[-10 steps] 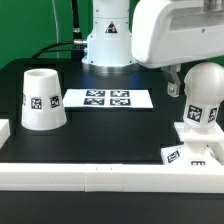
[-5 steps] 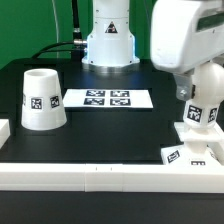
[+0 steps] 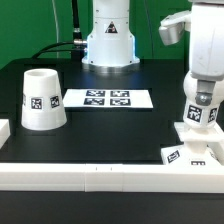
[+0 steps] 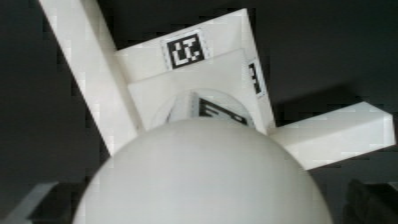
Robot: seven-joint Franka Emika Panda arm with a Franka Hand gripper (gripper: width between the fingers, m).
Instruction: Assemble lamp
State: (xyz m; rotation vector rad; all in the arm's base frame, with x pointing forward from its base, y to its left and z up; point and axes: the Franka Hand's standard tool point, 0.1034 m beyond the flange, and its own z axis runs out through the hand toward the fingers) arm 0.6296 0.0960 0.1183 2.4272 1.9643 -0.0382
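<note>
The white ball-shaped bulb (image 3: 201,118) stands upright on the low square base (image 3: 192,149) at the exterior view's right, near the front rail. My gripper (image 3: 203,99) has come down over the bulb's top, with a finger on each side and the jaws open. In the wrist view the bulb (image 4: 196,170) fills the space between the fingers, and the tagged base (image 4: 199,58) lies beyond it. The tapered shade (image 3: 41,98) stands mouth down at the exterior view's left, far from the gripper.
The marker board (image 3: 108,99) lies flat at the middle back. A long white border rail (image 3: 100,176) runs along the front, also seen in the wrist view (image 4: 86,60). The arm's white pedestal (image 3: 108,45) stands behind the board.
The wrist has turned, and the gripper still sits over the bulb's top. The bulb, base and shade have not moved.
</note>
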